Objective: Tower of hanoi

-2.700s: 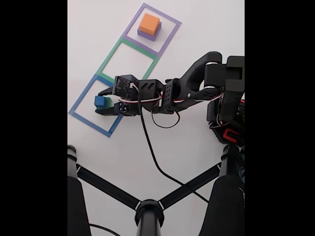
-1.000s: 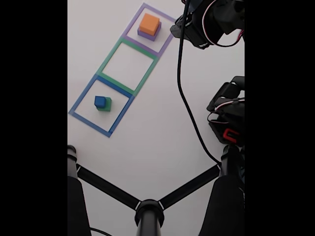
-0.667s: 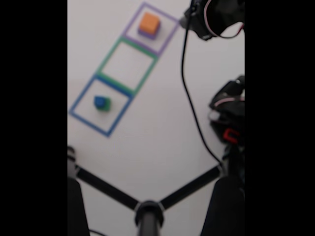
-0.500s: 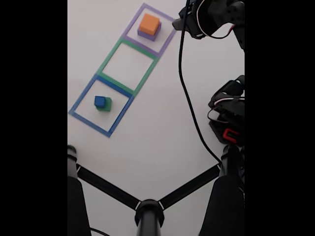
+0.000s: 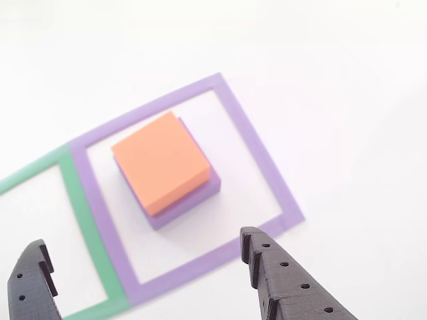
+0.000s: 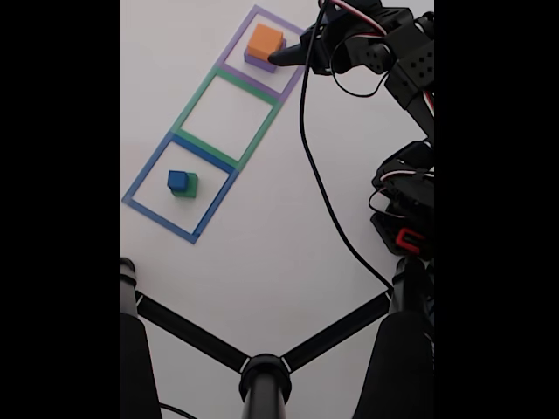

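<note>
Spanning the white bench (image 6: 262, 262), three tape squares run from 7 to 1 o'clock in the fixed view. The purple block (image 5: 193, 197) carries the orange block (image 5: 160, 160) inside the purple tape square (image 5: 263, 163); the green block (image 6: 188, 186) carries the blue block (image 6: 178, 181) inside the blue tape square (image 6: 144, 179). The jaws stand wide apart, empty, at 5 o'clock of the orange block in the other view.

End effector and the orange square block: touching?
Apart. In the other view the open end effector fingers sit short of the matte orange square block, with white table between.

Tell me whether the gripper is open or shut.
Open. In the other view the gripper has its two dark fingers spread wide apart with nothing between them, just short of the orange block.
</note>
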Controlling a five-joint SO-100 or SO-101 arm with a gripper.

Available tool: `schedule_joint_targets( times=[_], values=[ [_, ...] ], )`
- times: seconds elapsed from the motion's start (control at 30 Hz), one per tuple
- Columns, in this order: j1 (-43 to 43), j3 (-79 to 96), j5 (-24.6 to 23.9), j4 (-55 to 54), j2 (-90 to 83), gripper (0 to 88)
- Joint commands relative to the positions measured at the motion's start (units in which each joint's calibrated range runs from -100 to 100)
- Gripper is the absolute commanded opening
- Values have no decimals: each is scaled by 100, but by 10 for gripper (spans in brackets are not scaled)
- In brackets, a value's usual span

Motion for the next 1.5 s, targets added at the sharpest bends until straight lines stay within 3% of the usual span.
schedule_joint_targets(
  times=[0.0, 0.27, 0.67, 1.03, 1.47],
  values=[
    [172, 594, 0, -1777, 341, 366],
    [218, 1566, 0, -4318, 1447, 415],
    [88, 1493, 0, -6584, 3281, 402],
    [-19, 812, 0, -7782, 4868, 389],
    [-209, 494, 0, -8090, 5397, 388]
  ],
)
